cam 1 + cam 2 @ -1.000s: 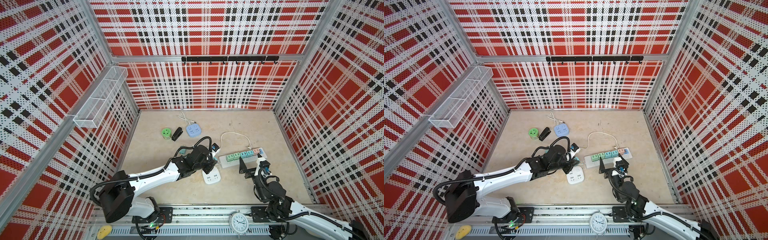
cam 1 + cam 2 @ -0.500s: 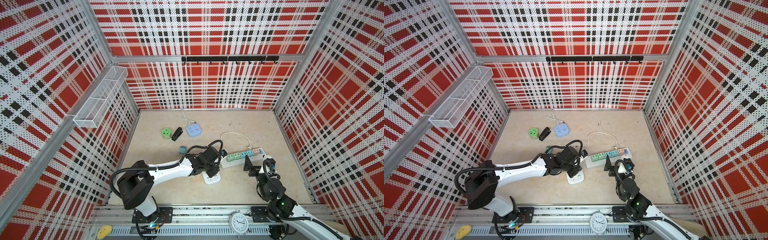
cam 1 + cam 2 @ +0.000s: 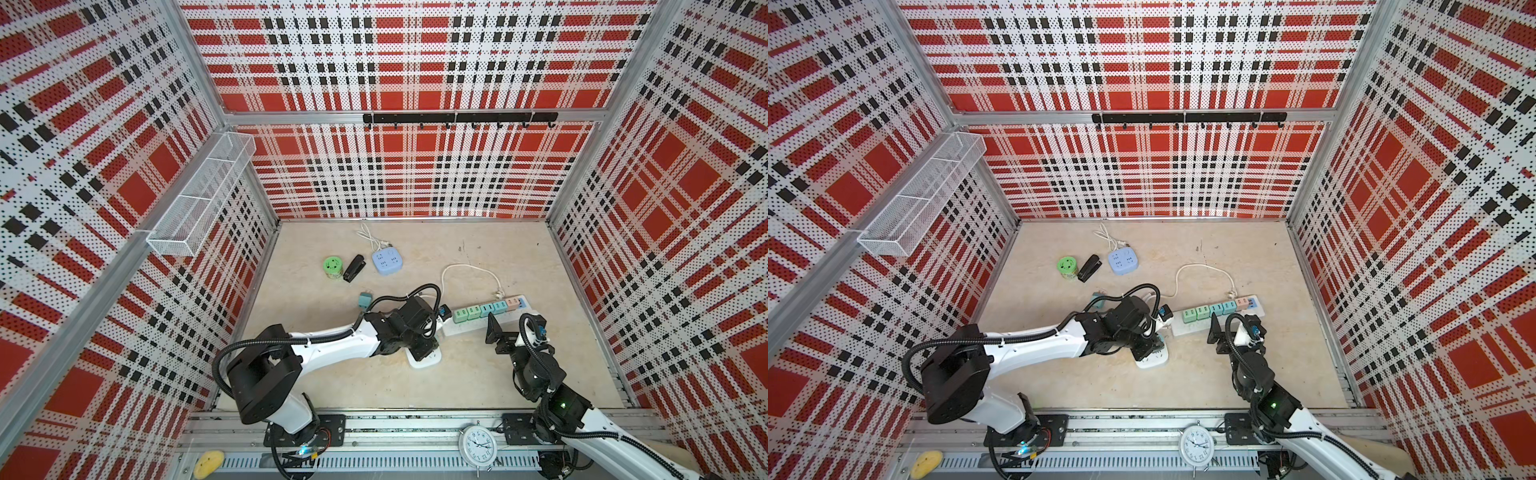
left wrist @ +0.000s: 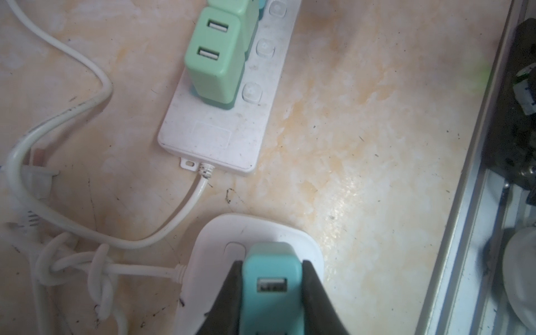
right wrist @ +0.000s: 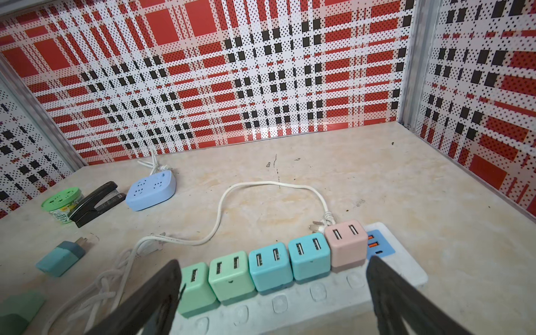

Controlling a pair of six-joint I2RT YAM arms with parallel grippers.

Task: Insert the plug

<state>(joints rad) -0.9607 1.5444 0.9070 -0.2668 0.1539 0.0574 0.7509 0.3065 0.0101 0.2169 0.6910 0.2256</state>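
My left gripper [image 4: 272, 266] is shut on a teal plug [image 4: 271, 290], a small USB charger block. The plug stands on top of a small white socket block [image 4: 261, 232]; its prongs are hidden, so I cannot tell how deep they sit. In both top views the left gripper [image 3: 419, 349] [image 3: 1144, 351] covers most of that socket block [image 3: 430, 360] [image 3: 1158, 360]. My right gripper [image 5: 274, 264] [image 3: 513, 332] is open, just in front of the long white power strip [image 5: 406, 269] [image 3: 465, 328], holding nothing.
Several green, blue and pink chargers [image 5: 269, 269] fill the long strip. A second teal charger [image 3: 365, 300] lies loose on the table. White cables [image 4: 72, 110] loop beside the socket block. A blue socket [image 3: 388, 261], a stapler [image 3: 354, 269] and a green can [image 3: 333, 267] stand further back.
My left gripper has carried the teal plug down onto the white socket block. The right gripper shifted slightly and stayed open.
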